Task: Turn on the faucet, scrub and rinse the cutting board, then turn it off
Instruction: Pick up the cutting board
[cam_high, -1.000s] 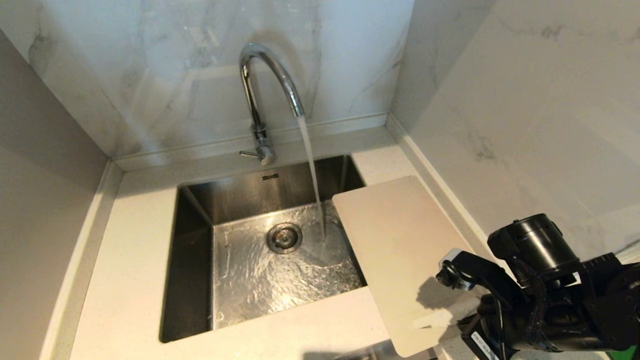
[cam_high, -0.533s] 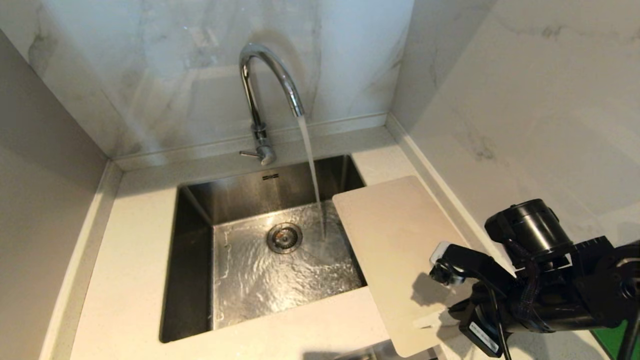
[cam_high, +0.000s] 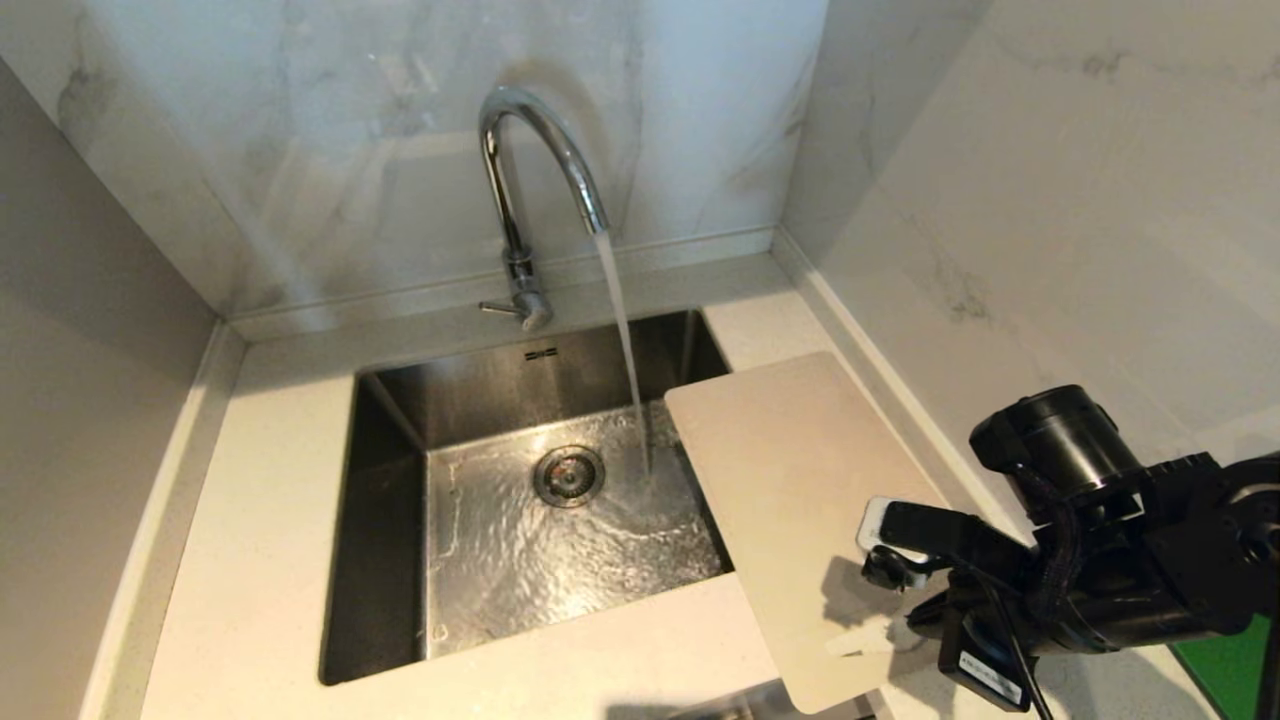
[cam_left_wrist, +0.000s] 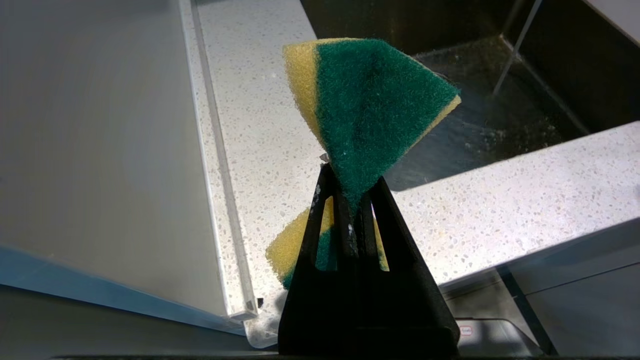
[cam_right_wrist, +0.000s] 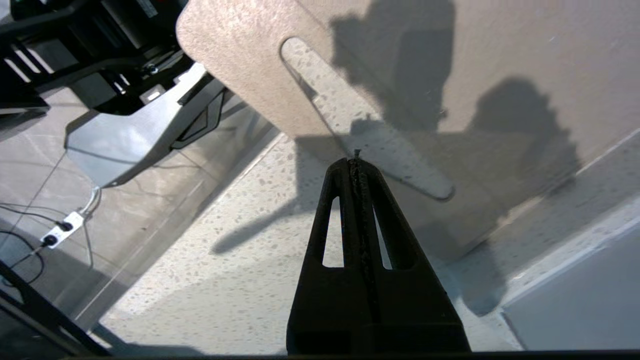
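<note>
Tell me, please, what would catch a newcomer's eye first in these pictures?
Water pours from the chrome faucet at the back of the counter into the steel sink. The pale cutting board lies on the counter to the sink's right, one edge jutting over the basin, with the shut right gripper above its handle cutout. The left gripper pinches a green and yellow sponge.

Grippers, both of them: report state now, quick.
Left gripper: shut on the sponge.
Right gripper: shut, empty, above the cutting board.

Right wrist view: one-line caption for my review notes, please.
Shut, empty right gripper poised above the cutting board's handle cutout on the speckled counter.
</note>
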